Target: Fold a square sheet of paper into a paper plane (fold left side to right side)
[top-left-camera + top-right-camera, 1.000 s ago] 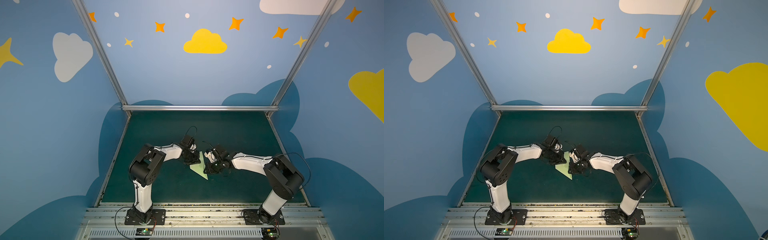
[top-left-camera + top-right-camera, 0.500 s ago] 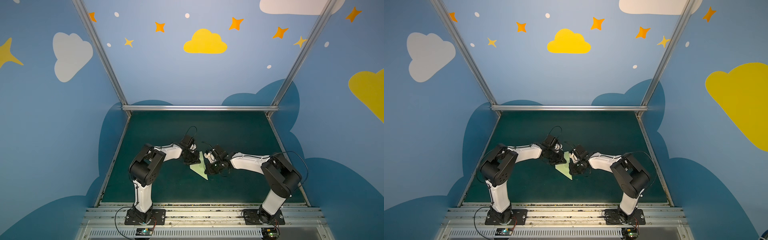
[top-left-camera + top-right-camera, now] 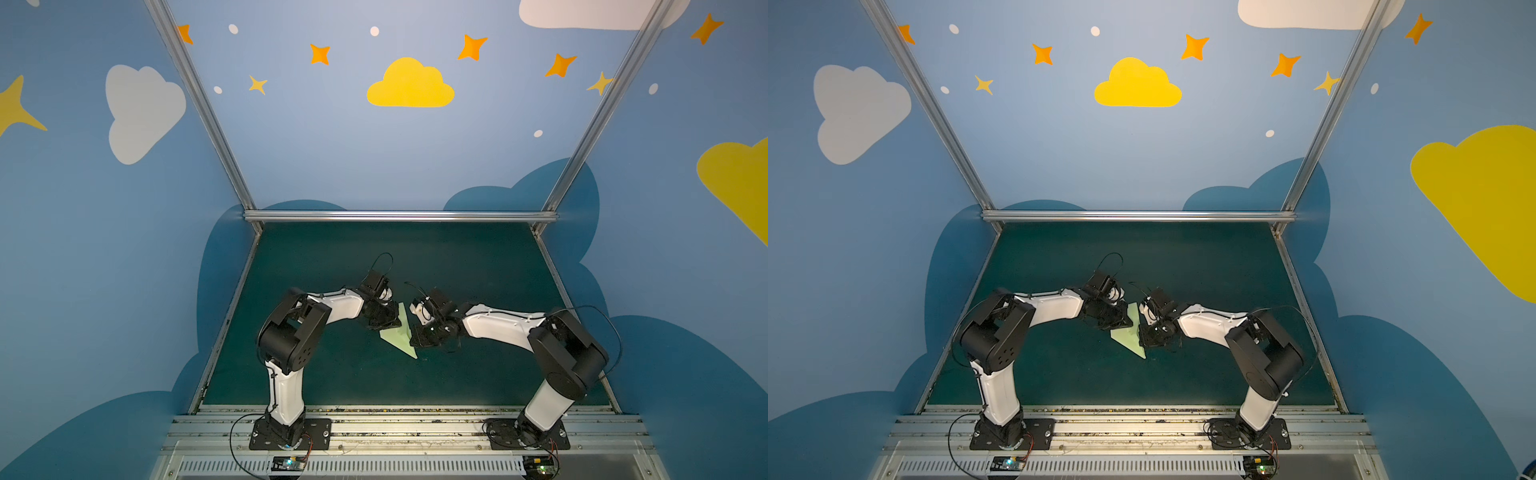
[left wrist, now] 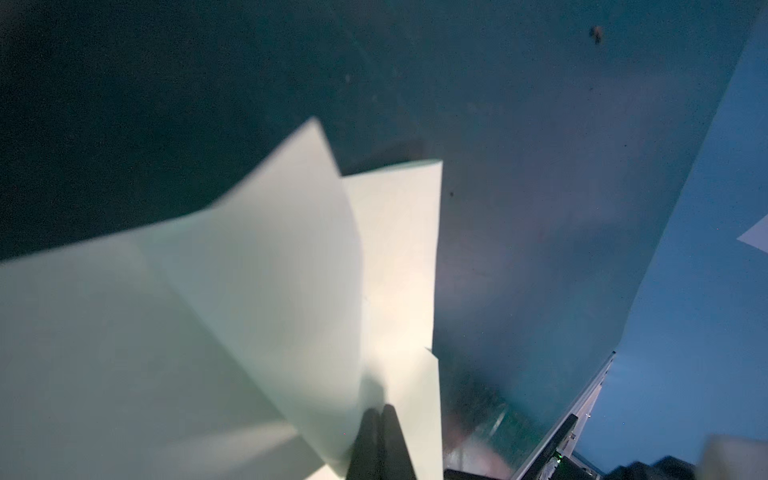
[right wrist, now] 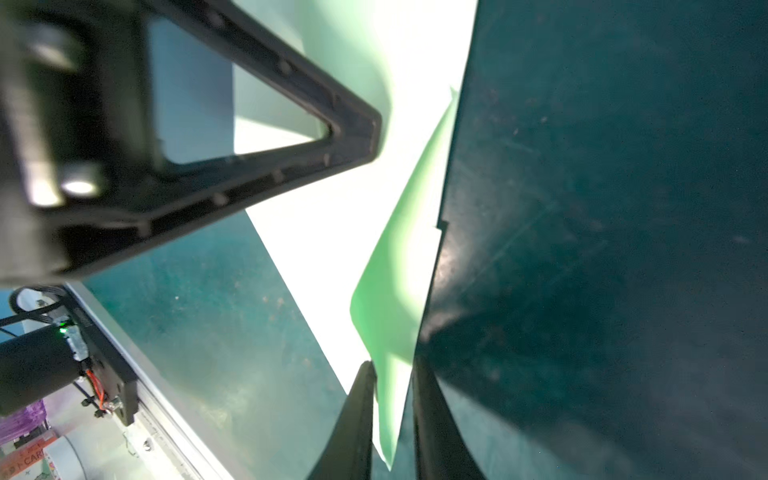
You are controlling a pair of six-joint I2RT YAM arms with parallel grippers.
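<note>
While left fingers (image 4: 368,449) sit pinched together against layers of paper plane (image 4: 291,291) (sheet between them or not: cannot tell), right fingers (image 5: 355,424) stand narrow, with raised flap (image 5: 390,311) running through slim gap, not visibly clamped. Paper plane (image 3: 398,334) lies mid-surface (image 3: 457,266), nose toward 5 o'clock in both top views; left fingers at its 10 o'clock edge, right at 3 o'clock. Judgement: side fold under way. To do well: nip flap lightly, anchor with left, match edges before pressing, crease from nose outward.
</note>
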